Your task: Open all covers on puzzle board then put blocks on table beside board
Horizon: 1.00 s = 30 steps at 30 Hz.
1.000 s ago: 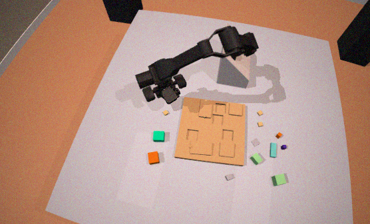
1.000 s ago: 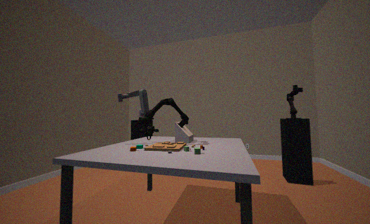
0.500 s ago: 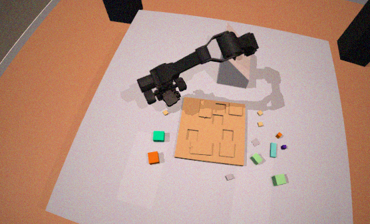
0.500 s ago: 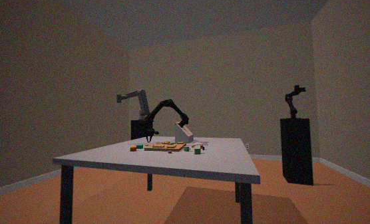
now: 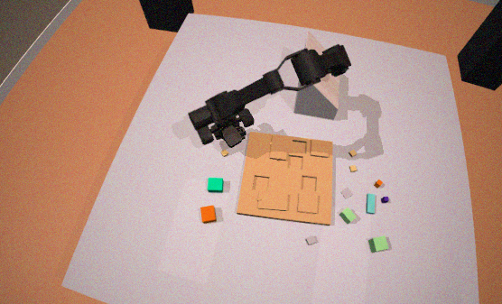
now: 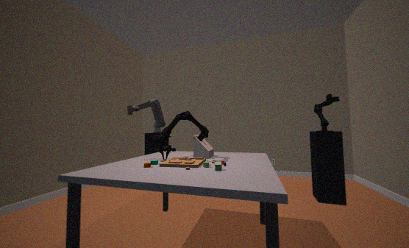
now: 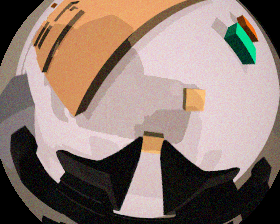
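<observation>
The wooden puzzle board (image 5: 244,202) (image 7: 103,37) lies mid-table. Its covers, such as the lower left cover (image 5: 273,201), the lower right cover (image 5: 308,203) and the upper right cover (image 5: 320,148), sit beside wells that show no block, such as the centre well (image 5: 295,161) and the right well (image 5: 309,183). My gripper (image 6: 164,159) (image 7: 152,141) is shut on a small tan block (image 7: 152,144), low over the table off the board's upper left corner in the top view. The arm hides the fingertips there. Another small tan block (image 5: 225,152) (image 7: 194,100) lies on the table near the gripper.
Left of the board lie a green block (image 5: 215,185) (image 7: 241,44) and an orange block (image 5: 208,214) (image 7: 247,29). Right of it are two tan blocks, a teal bar (image 5: 370,203), light green blocks, and small orange and purple ones. A grey piece (image 5: 311,240) lies below the board.
</observation>
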### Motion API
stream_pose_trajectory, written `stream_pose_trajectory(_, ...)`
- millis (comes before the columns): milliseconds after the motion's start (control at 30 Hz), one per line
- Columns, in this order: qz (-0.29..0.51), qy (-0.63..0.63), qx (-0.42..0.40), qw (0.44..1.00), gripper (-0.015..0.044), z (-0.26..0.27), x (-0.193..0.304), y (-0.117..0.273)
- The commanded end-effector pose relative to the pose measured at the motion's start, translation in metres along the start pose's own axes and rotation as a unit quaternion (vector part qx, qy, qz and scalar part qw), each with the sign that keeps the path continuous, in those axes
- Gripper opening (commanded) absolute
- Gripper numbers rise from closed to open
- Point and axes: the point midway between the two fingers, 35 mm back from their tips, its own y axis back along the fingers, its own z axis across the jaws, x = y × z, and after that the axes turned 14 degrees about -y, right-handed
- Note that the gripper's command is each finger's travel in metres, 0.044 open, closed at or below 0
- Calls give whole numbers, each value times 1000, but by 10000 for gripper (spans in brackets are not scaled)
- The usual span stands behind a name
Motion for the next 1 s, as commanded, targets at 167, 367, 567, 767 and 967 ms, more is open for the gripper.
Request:
stream_pose_trajectory(167, 1, 0, -1, 1000, 185, 1, 0, -2)
stream_pose_trajectory(367, 1, 0, -1, 1000, 342, 1, 0, -2)
stream_pose_trajectory(567, 1, -1, -1, 1000, 440, 0, 0, 6)
stream_pose_trajectory(767, 0, -2, -1, 1000, 440, -1, 0, 25)
stream_pose_trajectory(967, 0, -3, -1, 1000, 440, -1, 0, 45)
